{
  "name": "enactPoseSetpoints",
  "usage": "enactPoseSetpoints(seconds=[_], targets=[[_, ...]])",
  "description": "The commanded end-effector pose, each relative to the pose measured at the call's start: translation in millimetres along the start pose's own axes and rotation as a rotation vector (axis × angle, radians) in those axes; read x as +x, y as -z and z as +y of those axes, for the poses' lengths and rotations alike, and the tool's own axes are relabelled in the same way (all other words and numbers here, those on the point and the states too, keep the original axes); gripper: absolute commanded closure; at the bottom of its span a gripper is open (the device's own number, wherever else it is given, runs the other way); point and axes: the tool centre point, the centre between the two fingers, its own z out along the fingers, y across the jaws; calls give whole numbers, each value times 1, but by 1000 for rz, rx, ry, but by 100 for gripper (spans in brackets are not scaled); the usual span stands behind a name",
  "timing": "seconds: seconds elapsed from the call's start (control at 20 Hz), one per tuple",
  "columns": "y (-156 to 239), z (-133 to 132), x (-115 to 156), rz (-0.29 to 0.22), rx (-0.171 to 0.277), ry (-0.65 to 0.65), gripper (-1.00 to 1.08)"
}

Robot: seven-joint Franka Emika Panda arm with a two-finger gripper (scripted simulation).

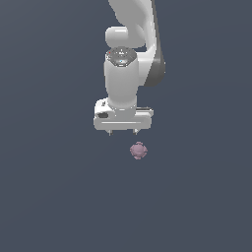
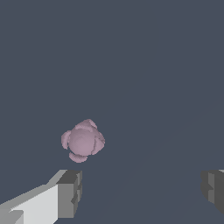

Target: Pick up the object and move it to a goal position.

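Object point(image 1: 139, 150): small dusty-pink lump, roundish, knobbly all over, like a ball studded with rounded bumps. Lies on the flat dark slate-grey worktop point(image 1: 49, 197), alone, nothing touching it. In the exterior view it sits just below the pincer point(image 1: 123, 132) and a little toward that view's right, roughly under one fingertip rather than between the two.

Pincer: fingers spread wide, holding nothing, touching nothing. Wrist view shows the object point(image 2: 82, 141) clear of both fingertips point(image 2: 70, 192), nearer to one of them and outside the gap between them. Cannot tell how high the tips stand above the surface.

Arm: white, smooth, glossy rounded casings with grey joints; finger pads dark grey and blocky. Worktop plain, matte, featureless.
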Motion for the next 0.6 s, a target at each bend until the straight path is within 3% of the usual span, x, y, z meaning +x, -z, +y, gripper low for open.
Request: enactPoseSetpoints(seconds=[0.0,0.55], targets=[[0,0,0,0,0,0,-92],[-1,3,7,0,-13,13,-92]])
